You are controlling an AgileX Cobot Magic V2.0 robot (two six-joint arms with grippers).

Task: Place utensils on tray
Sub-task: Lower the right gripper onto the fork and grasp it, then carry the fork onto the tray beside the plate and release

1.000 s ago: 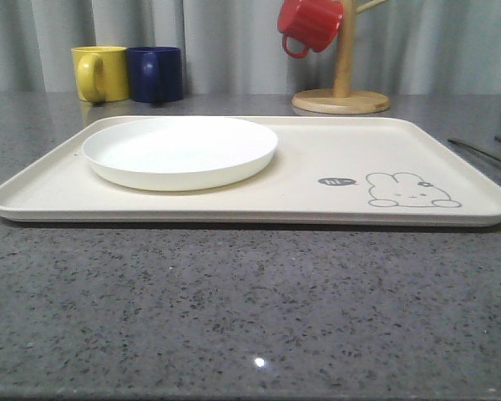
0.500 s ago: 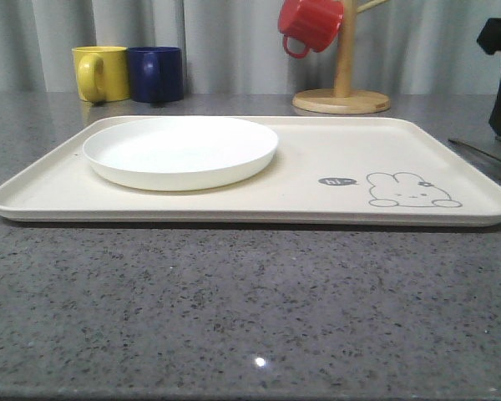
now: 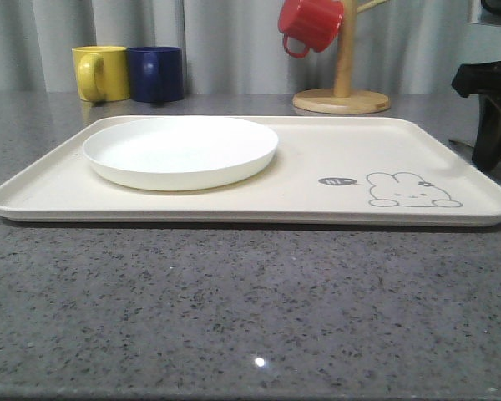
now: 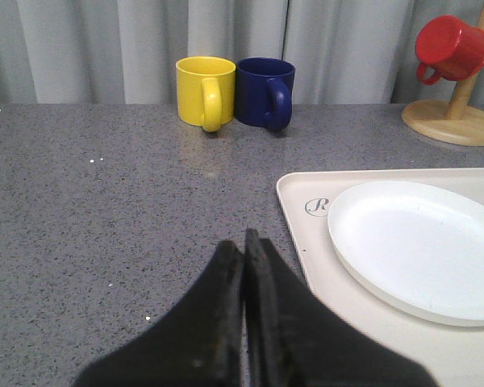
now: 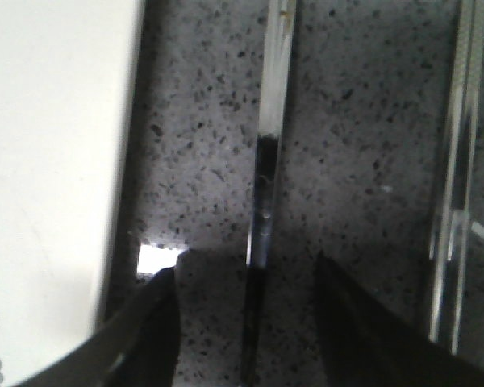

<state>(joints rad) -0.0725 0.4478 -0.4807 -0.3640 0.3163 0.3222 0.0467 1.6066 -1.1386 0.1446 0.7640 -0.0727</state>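
The cream tray [image 3: 317,154] lies across the table with the white plate [image 3: 180,150] on its left half. My right gripper [image 3: 490,163] hangs low just past the tray's right edge. In the right wrist view this gripper [image 5: 244,278] is open, and a slim silver utensil handle [image 5: 268,177] lies on the table between its fingers, untouched. A second shiny utensil [image 5: 456,185] lies parallel, further from the tray's rim [image 5: 56,161]. My left gripper [image 4: 244,242] is shut and empty, above the table beside the tray's left end [image 4: 302,234].
A yellow mug [image 3: 100,73] and a blue mug [image 3: 155,73] stand at the back left. A wooden mug tree [image 3: 342,98] with a red mug [image 3: 309,23] hanging on it stands behind the tray. Bare grey stone table [image 3: 250,309] stretches in front.
My right gripper has come into the front view at the right edge and moved down toward the table beside the tray. Tray, plate and mugs have not moved.
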